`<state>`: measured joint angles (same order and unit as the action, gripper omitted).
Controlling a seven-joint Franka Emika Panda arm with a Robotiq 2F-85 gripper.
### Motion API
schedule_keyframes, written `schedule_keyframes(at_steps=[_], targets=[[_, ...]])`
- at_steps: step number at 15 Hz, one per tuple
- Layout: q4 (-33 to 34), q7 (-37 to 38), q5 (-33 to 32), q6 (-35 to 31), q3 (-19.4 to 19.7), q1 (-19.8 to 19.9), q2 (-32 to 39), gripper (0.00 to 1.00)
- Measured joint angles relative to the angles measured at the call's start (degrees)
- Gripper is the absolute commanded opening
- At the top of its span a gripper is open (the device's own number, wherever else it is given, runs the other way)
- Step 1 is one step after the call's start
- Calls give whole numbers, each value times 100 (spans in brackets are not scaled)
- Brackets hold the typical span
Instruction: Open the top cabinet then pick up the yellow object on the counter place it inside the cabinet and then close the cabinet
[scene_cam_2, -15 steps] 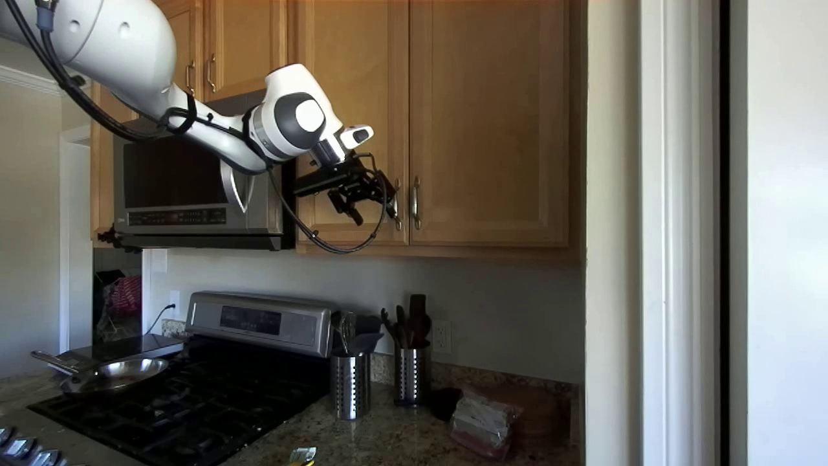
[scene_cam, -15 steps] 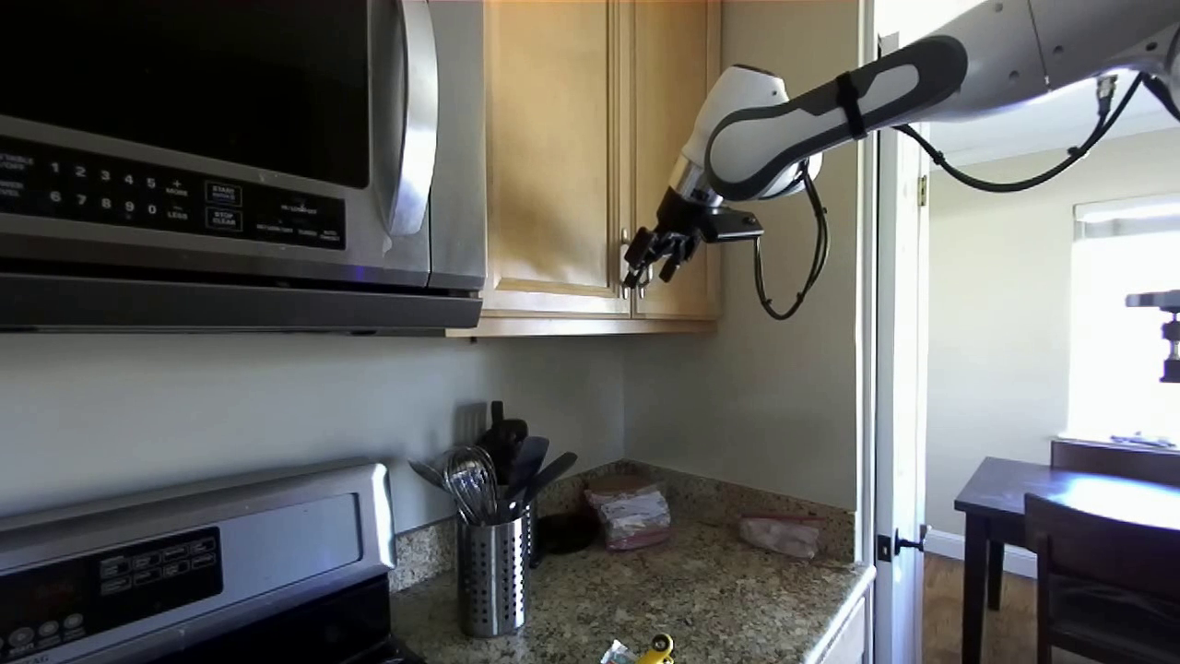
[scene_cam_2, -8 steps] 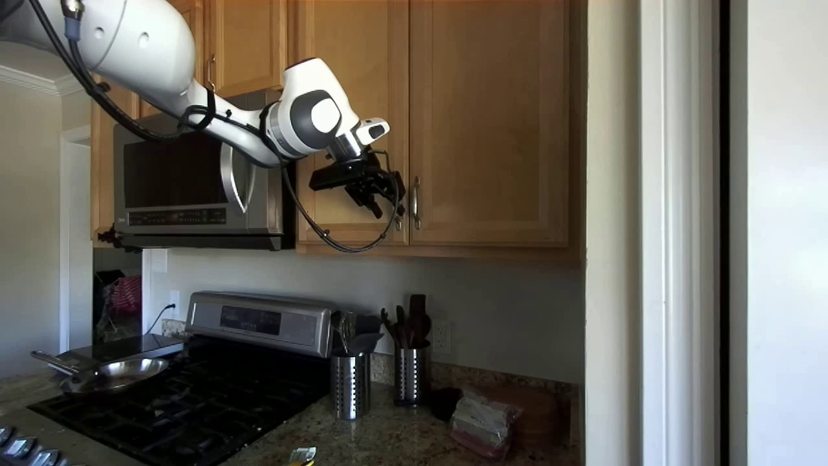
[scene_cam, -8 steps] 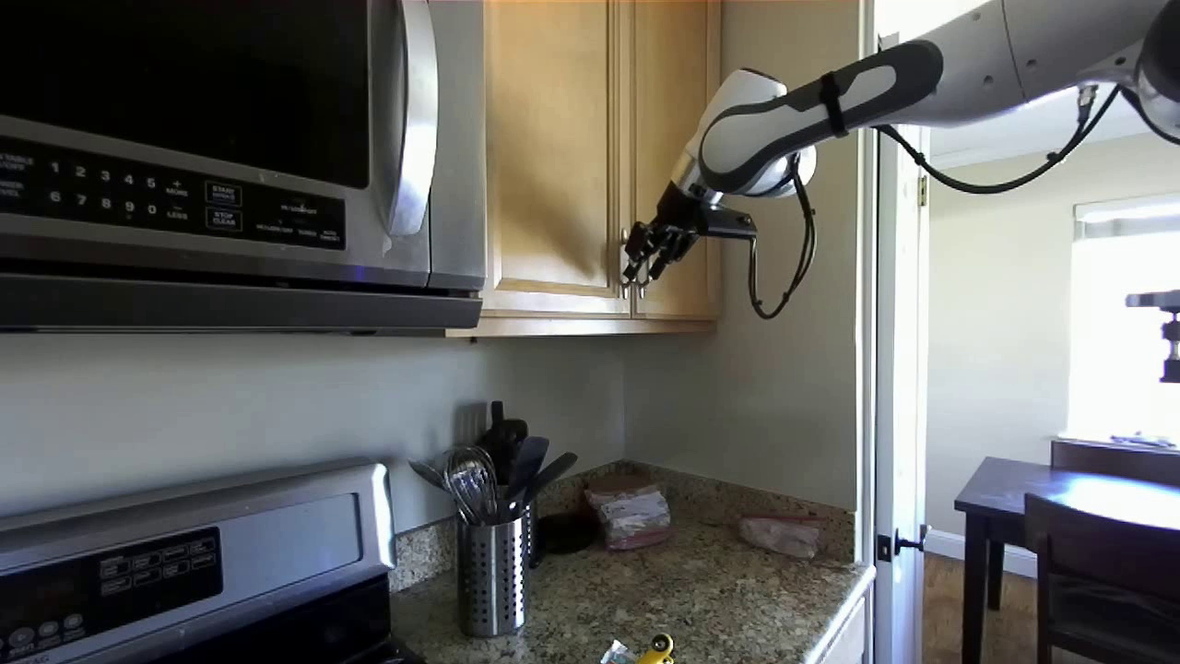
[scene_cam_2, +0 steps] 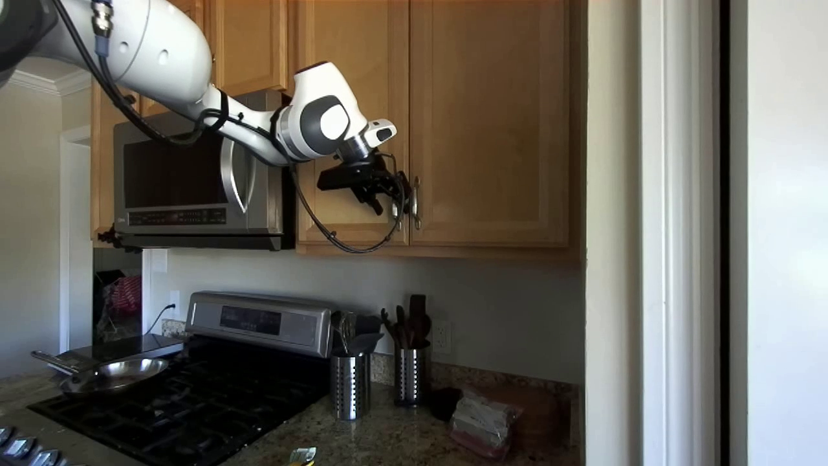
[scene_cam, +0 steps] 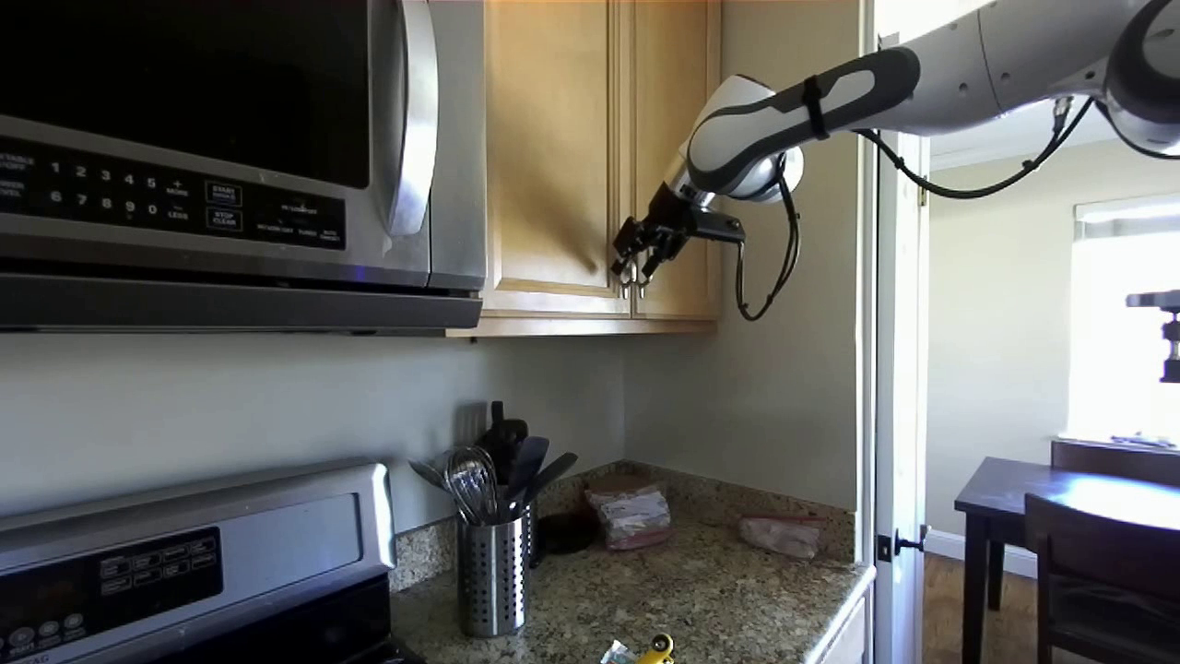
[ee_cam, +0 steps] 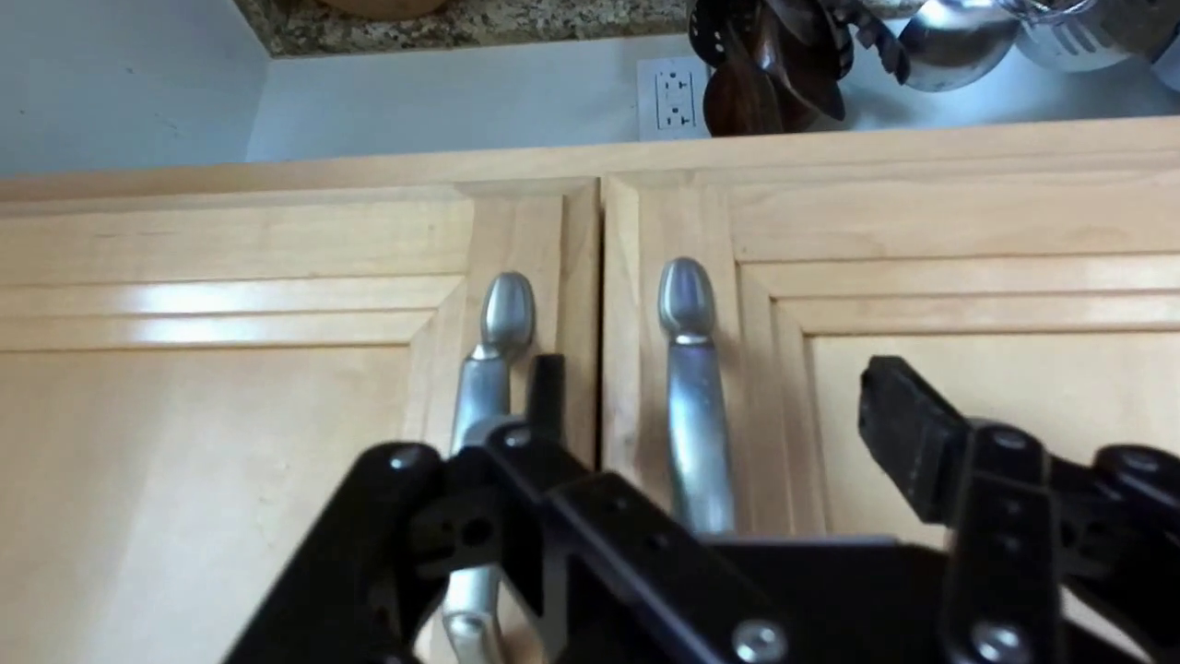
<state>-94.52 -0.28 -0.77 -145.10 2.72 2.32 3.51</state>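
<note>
The top cabinet [scene_cam: 553, 138] is honey-coloured wood with two shut doors; it shows in both exterior views [scene_cam_2: 491, 129] and the wrist view [ee_cam: 968, 387]. My gripper [scene_cam: 633, 269] is open at the lower door handles, also seen here [scene_cam_2: 392, 198]. In the wrist view, the gripper [ee_cam: 722, 401] has its fingers either side of one metal handle [ee_cam: 698, 415]. One finger stands between the two handles and partly hides the other handle [ee_cam: 479, 397]. Contact cannot be told. The yellow object [scene_cam: 656, 651] lies on the granite counter [scene_cam: 737, 599], cut by the frame edge, also here [scene_cam_2: 301, 461].
A steel microwave [scene_cam: 406, 240] hangs beside the cabinet. Below are the stove [scene_cam_2: 194, 401] with a pan [scene_cam_2: 116, 375], utensil canisters [scene_cam_2: 350, 388], a bagged bundle [scene_cam: 631, 512] and a plastic bag [scene_cam: 782, 535]. A side wall [scene_cam: 784, 387] stands right of the cabinet.
The arm has moved in toward the cabinet handles. In an exterior view the gripper has shifted slightly rightward at the handles. The doors and the yellow object have not moved.
</note>
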Motion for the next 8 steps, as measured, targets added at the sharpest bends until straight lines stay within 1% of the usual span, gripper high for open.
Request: schedule_keyframes(at_steps=[3,6,7,8], targets=[[64,-30,0,-121,15,18,127,34],[92,-75,7,-140,-2,4,132,17],[89,-80,7,-129,-10,2,118,14],[79,-103,7,-120,-10,4,98,14]])
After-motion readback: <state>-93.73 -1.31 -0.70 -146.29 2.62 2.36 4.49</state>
